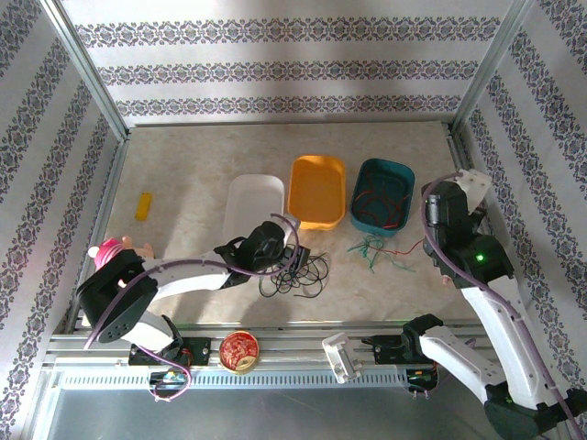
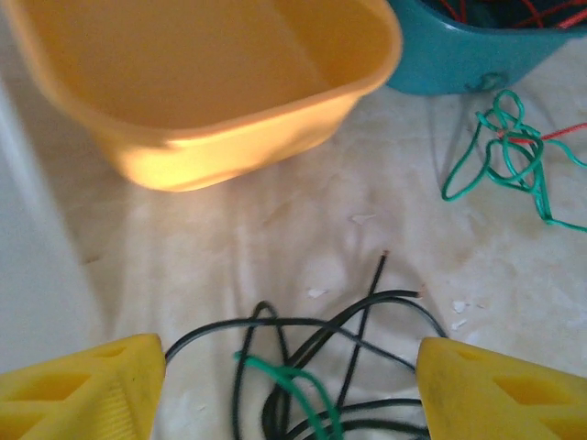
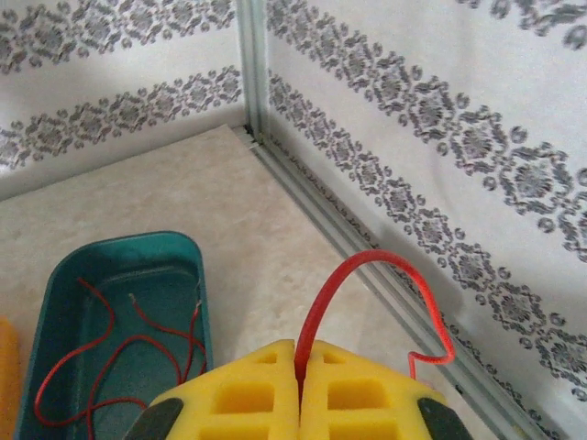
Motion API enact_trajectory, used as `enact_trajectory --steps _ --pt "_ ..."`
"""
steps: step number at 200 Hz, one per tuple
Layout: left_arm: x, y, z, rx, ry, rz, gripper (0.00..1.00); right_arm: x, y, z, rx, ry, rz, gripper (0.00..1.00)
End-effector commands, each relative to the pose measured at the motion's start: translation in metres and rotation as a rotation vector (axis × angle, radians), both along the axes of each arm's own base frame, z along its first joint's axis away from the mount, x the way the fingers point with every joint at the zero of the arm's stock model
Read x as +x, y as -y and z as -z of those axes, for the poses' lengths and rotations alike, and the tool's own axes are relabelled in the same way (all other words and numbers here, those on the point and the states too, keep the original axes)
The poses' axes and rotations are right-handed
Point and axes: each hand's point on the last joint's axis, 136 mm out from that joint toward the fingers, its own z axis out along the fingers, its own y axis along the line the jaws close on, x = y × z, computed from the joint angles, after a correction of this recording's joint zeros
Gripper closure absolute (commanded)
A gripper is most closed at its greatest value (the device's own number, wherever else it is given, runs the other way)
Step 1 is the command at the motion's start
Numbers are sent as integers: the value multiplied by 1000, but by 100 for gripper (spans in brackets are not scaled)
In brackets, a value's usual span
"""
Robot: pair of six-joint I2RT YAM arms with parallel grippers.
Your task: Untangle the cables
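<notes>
The left arm (image 1: 183, 270) stretches low from its base at the near left corner, out across the counter (image 1: 183, 174) towards the middle, its wrist bent down over a loose heap of black cables (image 1: 295, 273) just in front of the white bin (image 1: 252, 197). Its jaws stand wide, one on either side of the heap, with the black loops and a green strand (image 2: 293, 380) lying on the counter between them, not gripped. The right arm (image 1: 477, 275) rises from the near right corner, elbow folded, with its wrist held up just to the right of the teal bin (image 1: 382, 163). Its jaws are pressed together on a red cable (image 3: 367, 266), which arches up out of the seam between them and curls down to the right. More red cables (image 3: 92, 367) lie inside the teal bin. A tangle of green cable (image 1: 374, 249) rests on the counter in front of that bin, and the orange bin (image 1: 316, 161) sits between the white and teal ones.
</notes>
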Motion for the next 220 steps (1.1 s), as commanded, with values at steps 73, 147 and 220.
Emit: enact_trajectory --steps 73,147,220 --pt "-9 146 33 125 -13 449 28 12 -23 24 94 -76 -113 100" --pt "20 174 57 79 17 376 80 7 -25 34 179 -87 -136 100" --pt "42 107 39 156 68 97 100 0 0 31 168 -90 -64 100"
